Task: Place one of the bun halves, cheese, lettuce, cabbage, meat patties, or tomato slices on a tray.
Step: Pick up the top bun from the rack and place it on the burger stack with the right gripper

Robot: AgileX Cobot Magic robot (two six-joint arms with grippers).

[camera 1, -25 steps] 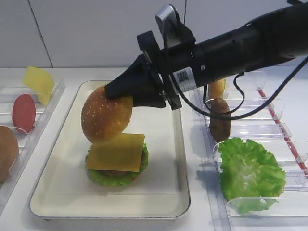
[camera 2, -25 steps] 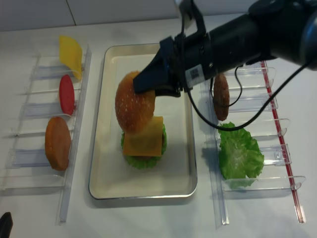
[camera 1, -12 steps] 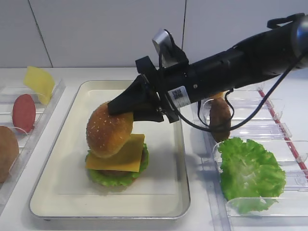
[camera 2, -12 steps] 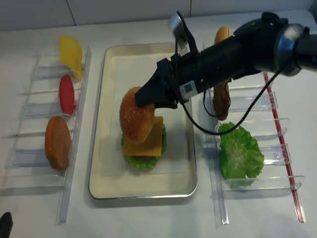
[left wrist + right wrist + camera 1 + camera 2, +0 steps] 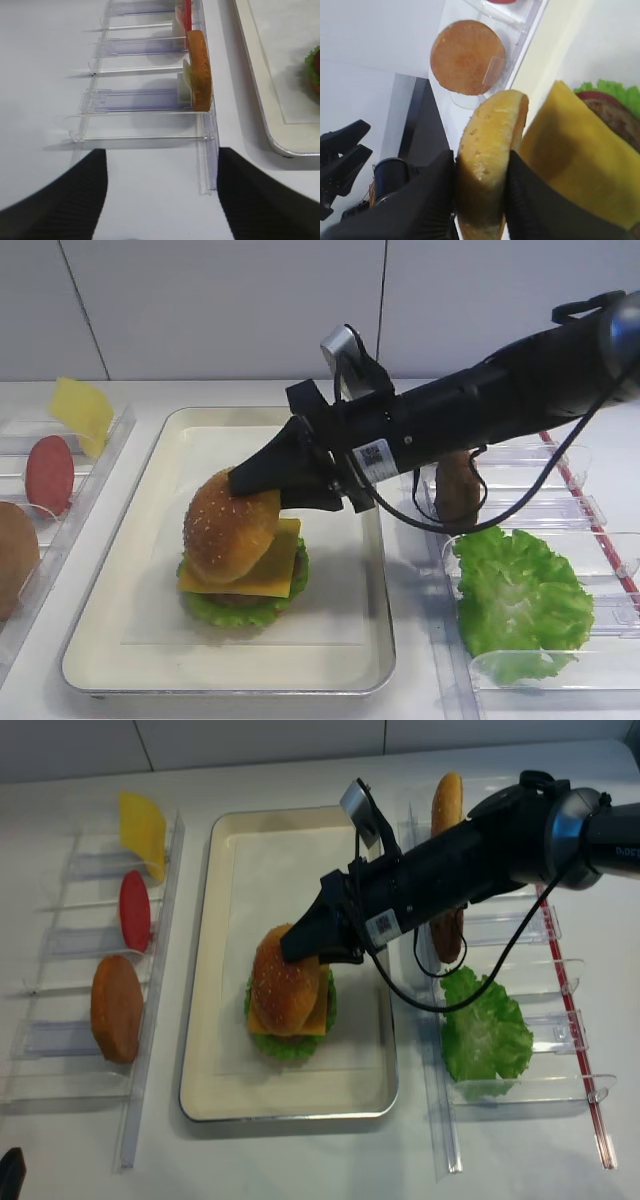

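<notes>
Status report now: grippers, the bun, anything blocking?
Right gripper shut on sesame bun top, tilted against the cheese on the stack in the tray. Left gripper open, idle by the rack. Nothing blocking.

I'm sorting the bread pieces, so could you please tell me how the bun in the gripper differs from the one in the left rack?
The sesame bun top is domed and seeded; the plain bun half looks flatter and unseeded. The bun top is pinched by the right gripper and leans tilted on the cheese of the burger in the tray; the plain half stands on edge in the left rack, untouched. Both are round and brown.
</notes>
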